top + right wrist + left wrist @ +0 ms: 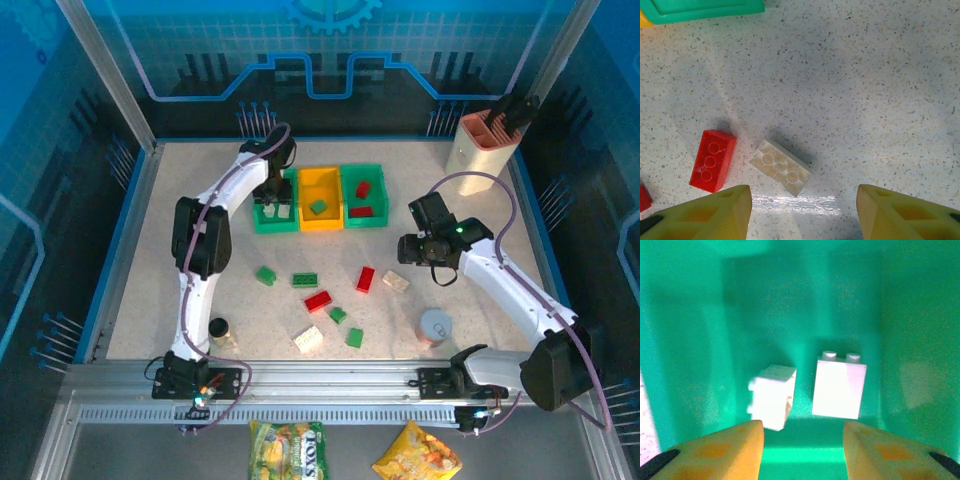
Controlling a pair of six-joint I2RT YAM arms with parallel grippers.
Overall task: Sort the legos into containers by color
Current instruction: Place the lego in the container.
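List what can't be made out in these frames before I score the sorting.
- Top external: part of the inside of the left green bin is covered by the left gripper.
- Left wrist: the left white brick is blurred, so I cannot tell whether it is lying or falling.
- Right wrist: a red brick is cut off by the left edge.
- Top external: the dark items in the beige holder are too small to identify.

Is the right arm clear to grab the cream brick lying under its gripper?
Probably yes. The right gripper hangs open above the cream brick, which lies flat on the table with nothing on it. The red brick beside it lies apart, leaving room to close.
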